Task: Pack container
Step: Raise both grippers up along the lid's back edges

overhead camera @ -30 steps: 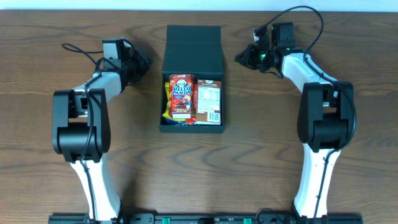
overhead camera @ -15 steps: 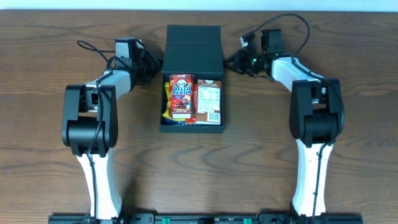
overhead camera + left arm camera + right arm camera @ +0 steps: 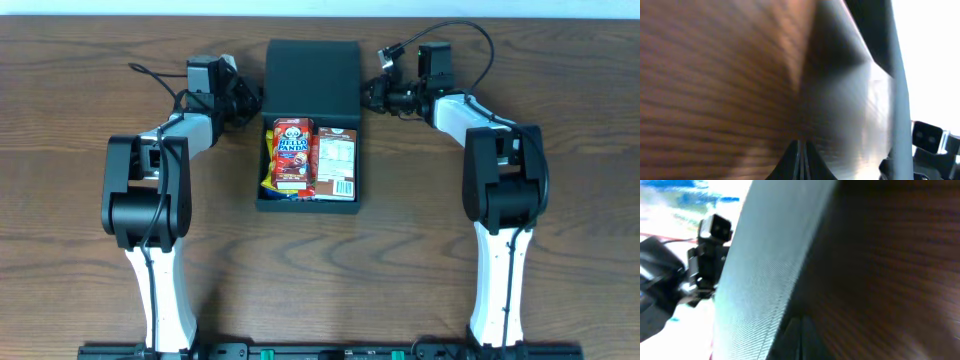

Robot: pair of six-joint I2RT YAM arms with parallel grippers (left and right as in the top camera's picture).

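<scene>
The container (image 3: 311, 75) is a matte black box at the table's middle back, its flap lid open and raised a little off the table behind it. Inside lie a red Hello Panda packet (image 3: 292, 152), a brown packet (image 3: 337, 160) and a yellow packet edge (image 3: 268, 165). My left gripper (image 3: 252, 100) is shut, at the lid's left edge; its closed fingertips (image 3: 801, 159) point at the lid's side (image 3: 855, 115) low over the table. My right gripper (image 3: 370, 93) is shut, at the lid's right edge; its fingertips (image 3: 800, 340) sit against the lid's grey edge (image 3: 765, 270).
The brown wooden table (image 3: 90, 250) surrounds the box. Black cables (image 3: 470, 30) loop off both wrists near the back edge. The two arm bases stand at the front left and front right.
Both grippers have moved inward toward the lid, the left one rightward and the right one leftward, until they reach its two side edges. The box and packets have not moved.
</scene>
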